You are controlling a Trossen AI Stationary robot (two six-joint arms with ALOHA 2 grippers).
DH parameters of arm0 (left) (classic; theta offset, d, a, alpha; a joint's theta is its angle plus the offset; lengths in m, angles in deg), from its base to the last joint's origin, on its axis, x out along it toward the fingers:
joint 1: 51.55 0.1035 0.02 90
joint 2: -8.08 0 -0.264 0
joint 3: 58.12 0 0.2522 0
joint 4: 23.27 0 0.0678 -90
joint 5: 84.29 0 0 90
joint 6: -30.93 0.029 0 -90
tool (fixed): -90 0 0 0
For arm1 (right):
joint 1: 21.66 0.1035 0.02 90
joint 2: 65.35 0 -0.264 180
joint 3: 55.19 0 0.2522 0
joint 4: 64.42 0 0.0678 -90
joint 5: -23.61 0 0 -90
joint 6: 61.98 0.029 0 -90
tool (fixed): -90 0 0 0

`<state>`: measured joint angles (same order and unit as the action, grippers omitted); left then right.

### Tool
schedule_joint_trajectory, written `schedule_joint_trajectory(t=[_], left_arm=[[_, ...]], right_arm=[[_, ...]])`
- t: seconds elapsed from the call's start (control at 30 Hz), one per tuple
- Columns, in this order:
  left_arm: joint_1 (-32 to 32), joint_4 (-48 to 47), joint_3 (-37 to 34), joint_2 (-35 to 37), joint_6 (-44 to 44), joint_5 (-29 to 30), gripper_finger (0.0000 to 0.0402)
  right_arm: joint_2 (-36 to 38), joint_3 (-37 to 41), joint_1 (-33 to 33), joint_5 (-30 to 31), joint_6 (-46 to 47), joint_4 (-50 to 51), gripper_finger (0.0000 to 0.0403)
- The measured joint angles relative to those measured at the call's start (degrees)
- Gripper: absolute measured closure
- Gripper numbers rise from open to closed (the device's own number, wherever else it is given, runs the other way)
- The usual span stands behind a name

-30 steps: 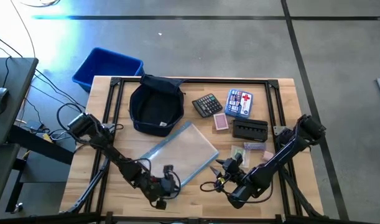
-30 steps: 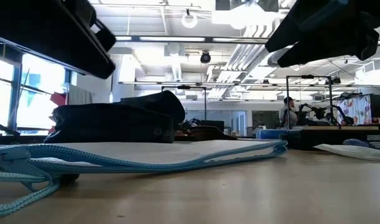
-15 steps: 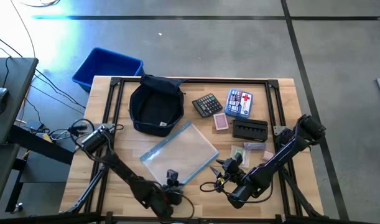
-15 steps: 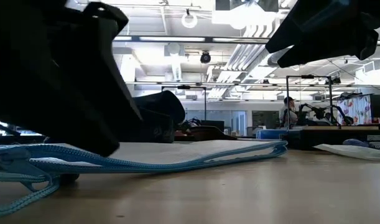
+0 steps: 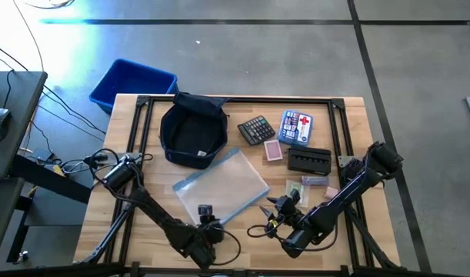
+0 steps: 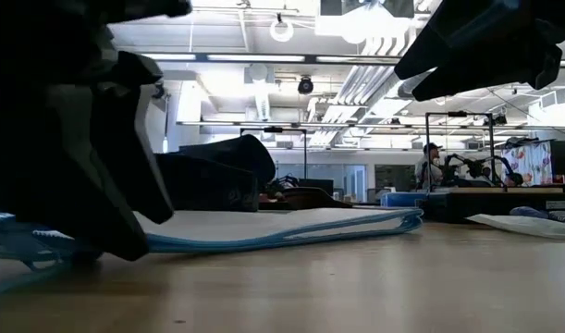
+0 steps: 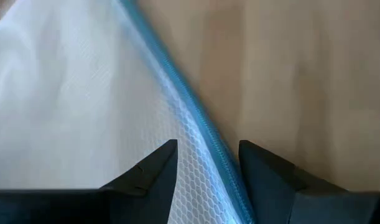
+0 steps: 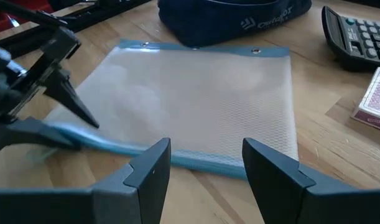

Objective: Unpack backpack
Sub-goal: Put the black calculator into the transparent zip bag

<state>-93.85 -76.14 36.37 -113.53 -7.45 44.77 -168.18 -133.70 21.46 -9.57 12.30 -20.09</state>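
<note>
Left arm: reaches from the table's left edge toward the near edge, elbow low, wrist turned inward.
Left gripper: near the front edge, left of centre, fingers parted, the clear bag's blue edge between them.
Right arm: runs from the right edge diagonally toward the front.
Right gripper: right of centre, fingers partly spread, empty.

Grey concrete floor with dark seams surrounds the wooden counter; bright ceiling lights and exposed pipes hang overhead.
</note>
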Motion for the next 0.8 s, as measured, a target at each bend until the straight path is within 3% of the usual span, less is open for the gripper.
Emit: schedule_joint_trajectory(t=[0.3, 0.57, 0.8], left_arm=[[0.0, -7.7, 1.9, 0.0, -5.3, 0.9, 0.0300], [0.0, -14.9, 3.3, 0.0, -9.9, 2.0, 0.0393], [-0.9, -15.7, 4.6, 0.0, -10.6, 3.7, 0.0400]], right_arm=[[0.0, 0.0, 0.0, 0.0, -0.9, 0.0, 0.0217], [0.0, 0.0, 0.0, 0.0, -0.9, 0.0, 0.0217], [0.0, 0.0, 0.0, -0.5, -0.9, 0.0, 0.0217]])
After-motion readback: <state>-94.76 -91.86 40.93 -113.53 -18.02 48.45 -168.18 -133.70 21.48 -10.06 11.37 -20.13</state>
